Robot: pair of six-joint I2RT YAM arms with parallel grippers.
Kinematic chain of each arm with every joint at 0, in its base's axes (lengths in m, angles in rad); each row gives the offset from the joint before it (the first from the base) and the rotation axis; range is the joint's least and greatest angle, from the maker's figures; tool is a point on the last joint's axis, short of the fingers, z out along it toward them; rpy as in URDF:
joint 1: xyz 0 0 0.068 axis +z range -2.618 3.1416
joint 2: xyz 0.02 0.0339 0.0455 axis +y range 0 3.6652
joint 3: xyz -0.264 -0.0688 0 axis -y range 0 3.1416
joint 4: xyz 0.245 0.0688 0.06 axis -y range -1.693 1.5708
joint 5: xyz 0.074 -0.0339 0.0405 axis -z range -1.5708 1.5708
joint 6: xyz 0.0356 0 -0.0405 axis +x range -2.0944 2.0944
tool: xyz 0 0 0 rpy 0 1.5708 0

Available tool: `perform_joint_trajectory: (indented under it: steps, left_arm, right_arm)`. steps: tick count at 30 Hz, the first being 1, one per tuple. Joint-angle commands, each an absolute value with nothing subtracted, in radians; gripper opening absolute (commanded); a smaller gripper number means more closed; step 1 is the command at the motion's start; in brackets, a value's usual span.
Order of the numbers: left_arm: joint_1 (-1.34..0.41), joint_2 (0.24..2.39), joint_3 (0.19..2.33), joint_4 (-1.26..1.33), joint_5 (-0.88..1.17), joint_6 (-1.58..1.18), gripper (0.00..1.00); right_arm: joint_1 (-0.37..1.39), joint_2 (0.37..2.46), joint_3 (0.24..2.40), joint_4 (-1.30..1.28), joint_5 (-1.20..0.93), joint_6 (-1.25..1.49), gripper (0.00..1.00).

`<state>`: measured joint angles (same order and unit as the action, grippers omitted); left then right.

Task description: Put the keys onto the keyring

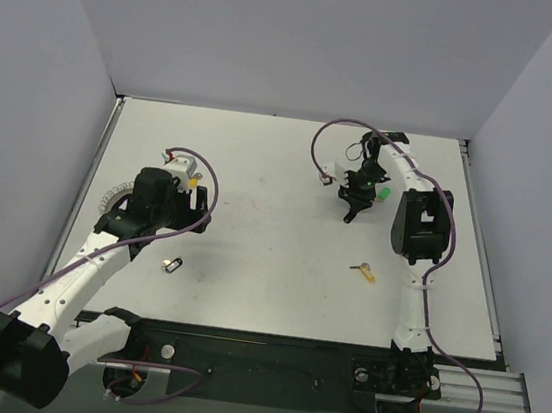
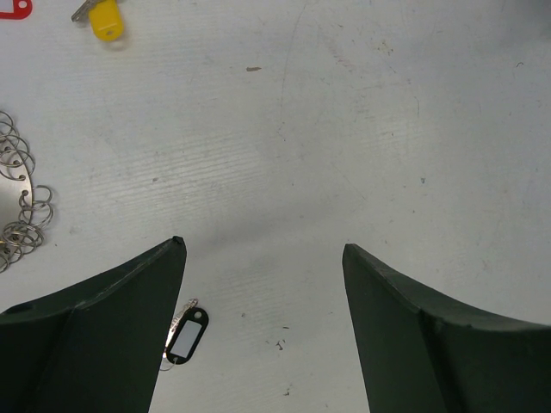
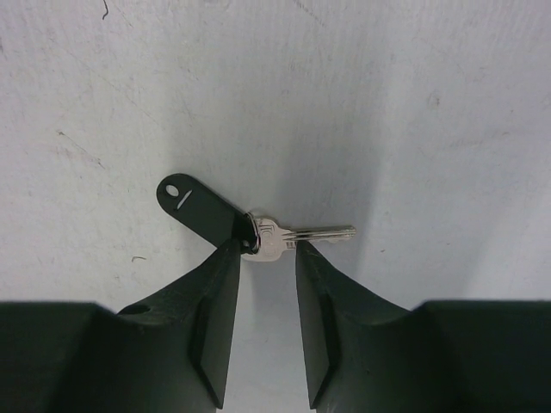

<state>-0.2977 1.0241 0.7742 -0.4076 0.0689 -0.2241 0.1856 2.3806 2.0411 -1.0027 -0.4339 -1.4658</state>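
My right gripper [image 1: 352, 214] [image 3: 268, 243] is at the table's far right, jaws nearly together on the silver head of a black-tagged key [image 3: 258, 228] against the table. A green-tagged key [image 1: 385, 193] lies just right of it, and an orange-yellow key [image 1: 364, 272] nearer the front. My left gripper [image 1: 176, 216] [image 2: 260, 245] is wide open and empty above the table. The coiled wire keyring [image 1: 114, 193] [image 2: 21, 206] lies to its left. A second black-tagged key [image 1: 173, 264] [image 2: 185, 335] lies by the left finger. A yellow key [image 2: 105, 17] and a red tag [image 2: 13, 7] lie beyond.
The white table [image 1: 275, 216] is walled at the back and both sides. A metal rail [image 1: 477, 377] runs along the front edge by the arm bases. Purple cables loop off both arms.
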Motion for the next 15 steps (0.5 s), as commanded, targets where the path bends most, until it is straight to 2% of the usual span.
perform_joint_trajectory:
  steps: [1, 12, 15]
  left_arm:
    - [-0.290, 1.022, 0.801, -0.367, 0.086, -0.218, 0.84]
    - [-0.288, 1.023, 0.802, -0.365, 0.089, -0.219, 0.84]
    - [-0.288, 1.023, 0.802, -0.365, 0.089, -0.219, 0.84]
  right_arm:
    - [0.199, 2.382, 2.074, -1.052, -0.420, -1.473, 0.28]
    - [0.207, 2.381, 2.065, -1.063, -0.406, -1.491, 0.12]
    - [0.207, 2.378, 2.060, -1.075, -0.413, -1.503, 0.05]
